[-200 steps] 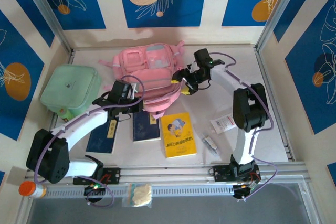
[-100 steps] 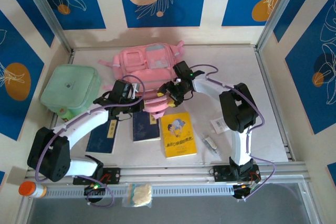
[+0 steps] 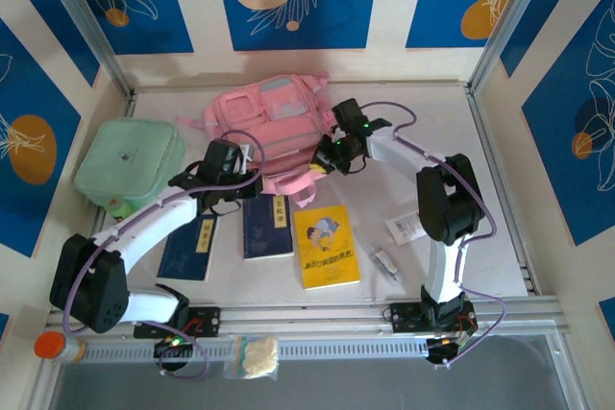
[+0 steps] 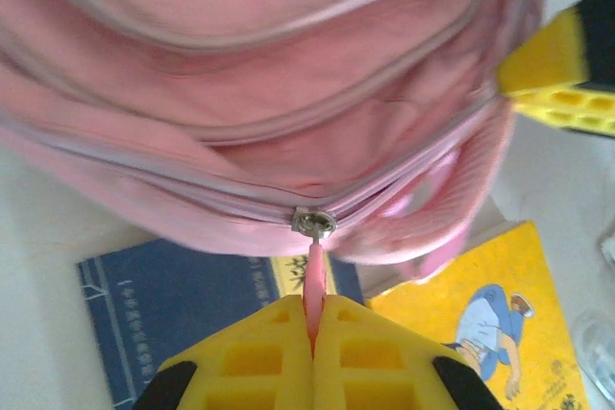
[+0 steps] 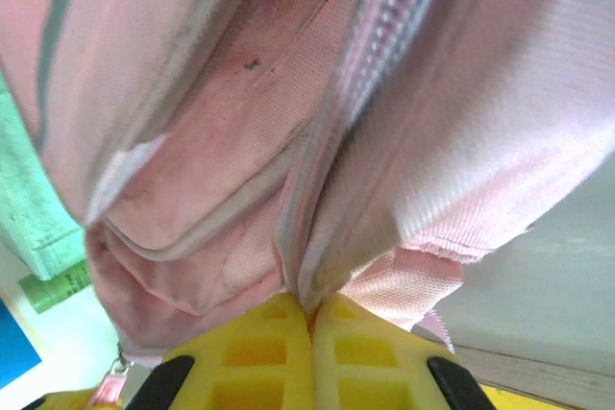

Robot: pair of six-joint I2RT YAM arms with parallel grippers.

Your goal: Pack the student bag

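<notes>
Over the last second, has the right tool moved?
Yes. The right tool shifted slightly, staying at the bag's edge, now shut on the student bag.

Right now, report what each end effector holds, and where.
Left end effector: student bag, by its zipper pull; right end effector: its fabric beside a zipper.

Student bag [image 3: 269, 122] filled the rear centre of the surface [image 3: 500, 170]. Mint-green case [image 3: 130, 165] blocked the rear left, near the bag. Left end effector [image 4: 314, 319] was closed on the zip pull [image 4: 314, 280] and right end effector [image 5: 309, 319] on the bag's near edge, so both arms barred that edge. Left blue book [image 3: 183, 256], middle blue book [image 3: 267, 229], yellow book [image 3: 325, 247], white packet [image 3: 408, 228] and small tube [image 3: 384, 261] covered the near middle. Right rear corner and right margin lay bare.
</notes>
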